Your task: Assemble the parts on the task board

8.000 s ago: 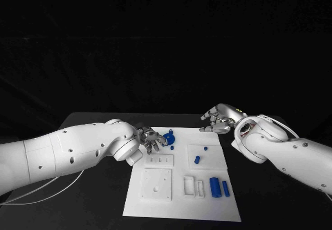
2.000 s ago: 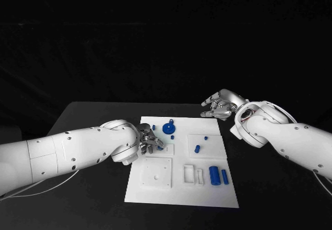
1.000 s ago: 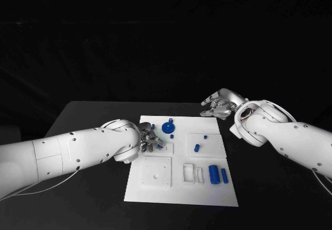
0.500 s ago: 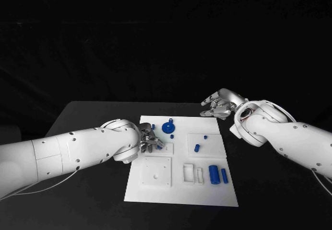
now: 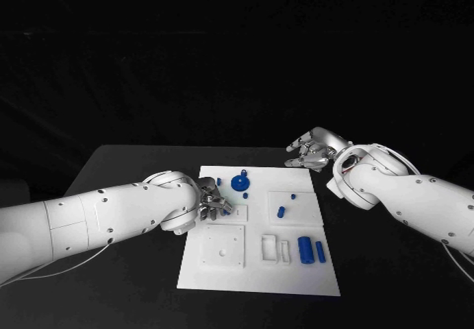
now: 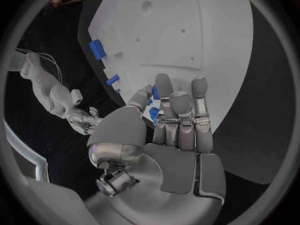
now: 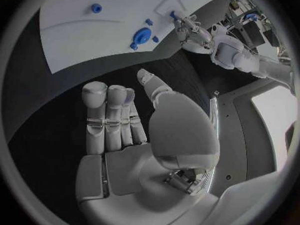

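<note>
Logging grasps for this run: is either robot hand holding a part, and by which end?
Left robot hand pinches a small blue part; which end cannot be told. Right robot hand holds nothing.

The room is dark; in the head view everything beyond the black table (image 5: 138,171) falls into plain blackness. Light from above catches the white task board (image 5: 259,267), which glows evenly with no hard glare, and the white arms shine softly along their upper curves. Shadows under the left hand (image 5: 210,203) are faint. The head view is a little soft, with small blue parts (image 5: 308,249) slightly fuzzy. Both wrist views bulge: the board's straight edges bow, the rims darken, and the near palm of the right hand (image 7: 134,150) looks smooth and slightly blurred
</note>
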Controlling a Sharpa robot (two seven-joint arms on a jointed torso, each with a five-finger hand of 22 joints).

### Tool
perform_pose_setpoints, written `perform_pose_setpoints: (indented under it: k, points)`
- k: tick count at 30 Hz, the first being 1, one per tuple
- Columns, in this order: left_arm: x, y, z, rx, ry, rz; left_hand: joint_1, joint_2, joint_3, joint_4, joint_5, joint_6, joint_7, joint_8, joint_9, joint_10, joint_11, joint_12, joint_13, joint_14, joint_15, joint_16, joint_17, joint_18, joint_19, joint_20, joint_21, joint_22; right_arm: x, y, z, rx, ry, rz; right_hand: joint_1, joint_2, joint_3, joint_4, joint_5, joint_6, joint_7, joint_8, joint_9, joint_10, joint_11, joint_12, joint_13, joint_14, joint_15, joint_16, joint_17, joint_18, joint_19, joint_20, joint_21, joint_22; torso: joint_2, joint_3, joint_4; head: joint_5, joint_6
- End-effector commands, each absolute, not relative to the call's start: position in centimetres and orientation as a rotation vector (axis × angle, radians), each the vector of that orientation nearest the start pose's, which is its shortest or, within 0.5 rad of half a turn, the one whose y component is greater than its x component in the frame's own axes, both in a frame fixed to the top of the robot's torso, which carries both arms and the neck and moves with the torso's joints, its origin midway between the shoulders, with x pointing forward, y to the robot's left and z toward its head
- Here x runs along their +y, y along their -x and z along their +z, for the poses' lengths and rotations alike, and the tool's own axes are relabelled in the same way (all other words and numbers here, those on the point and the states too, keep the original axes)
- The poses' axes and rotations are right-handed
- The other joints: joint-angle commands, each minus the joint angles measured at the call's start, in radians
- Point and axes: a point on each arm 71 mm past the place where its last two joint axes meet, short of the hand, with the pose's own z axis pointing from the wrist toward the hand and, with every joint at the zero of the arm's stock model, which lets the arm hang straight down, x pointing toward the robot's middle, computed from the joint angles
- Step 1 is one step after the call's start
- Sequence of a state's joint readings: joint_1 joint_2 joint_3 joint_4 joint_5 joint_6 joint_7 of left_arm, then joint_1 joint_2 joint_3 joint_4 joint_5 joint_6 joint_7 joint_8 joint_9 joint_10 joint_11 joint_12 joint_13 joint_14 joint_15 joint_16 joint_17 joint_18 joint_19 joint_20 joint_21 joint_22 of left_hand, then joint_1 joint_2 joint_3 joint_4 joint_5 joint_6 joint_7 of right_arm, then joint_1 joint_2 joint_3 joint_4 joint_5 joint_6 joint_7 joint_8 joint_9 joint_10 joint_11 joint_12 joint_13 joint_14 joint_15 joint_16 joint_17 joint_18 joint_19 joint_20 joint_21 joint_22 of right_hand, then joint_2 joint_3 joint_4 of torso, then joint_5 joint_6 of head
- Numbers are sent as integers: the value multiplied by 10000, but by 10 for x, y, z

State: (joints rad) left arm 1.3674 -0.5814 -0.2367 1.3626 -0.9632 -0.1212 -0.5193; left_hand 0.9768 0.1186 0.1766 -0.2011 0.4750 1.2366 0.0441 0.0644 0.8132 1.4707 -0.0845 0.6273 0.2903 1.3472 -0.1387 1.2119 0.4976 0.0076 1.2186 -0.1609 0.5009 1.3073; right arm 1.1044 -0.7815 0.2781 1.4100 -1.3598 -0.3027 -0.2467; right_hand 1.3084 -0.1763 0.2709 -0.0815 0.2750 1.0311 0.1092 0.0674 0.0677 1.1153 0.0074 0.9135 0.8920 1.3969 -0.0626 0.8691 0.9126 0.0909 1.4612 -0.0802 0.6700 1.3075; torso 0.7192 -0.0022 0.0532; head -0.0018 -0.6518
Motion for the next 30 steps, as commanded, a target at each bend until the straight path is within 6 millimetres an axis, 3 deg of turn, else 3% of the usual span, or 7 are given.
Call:
perform_pose_setpoints:
  k: [1,21,30]
  points:
    - [141,-511,-214,21969,2282,-4253,506,393,46,-37,65,1705,-1008,41,1132,443,-103,12,-1,30,-71,35,-12,-76,71,19,-34,195,-225,-531,-131,15684,-2333,6209,-130,-3,16,25,19,61,24,-48,-16,-40,-29,25,-16,11,-26,-37,10,80,214,-33,6,781,-2,3,-2,-6,-6]
    - [143,-518,-203,22048,2658,-4612,494,429,56,-40,54,1680,-1003,36,1183,443,-101,16,-1,14,-68,42,-13,-76,61,22,-42,194,-225,-532,-132,15714,-2344,6196,-121,4,33,34,15,55,24,-48,-16,-41,-28,33,-12,13,-27,-35,16,80,217,-32,3,783,21,4,-10,-35,27]
    - [146,-523,-189,22334,2820,-5230,496,465,0,91,-152,1527,-969,39,1276,435,-70,-133,-31,-110,-41,32,-32,-76,-14,52,-117,189,-225,-532,-133,15794,-2332,6225,-119,6,38,37,14,53,25,-47,-16,-41,-28,35,-11,14,-27,-34,18,80,218,-32,2,783,-6,8,8,-39,6]
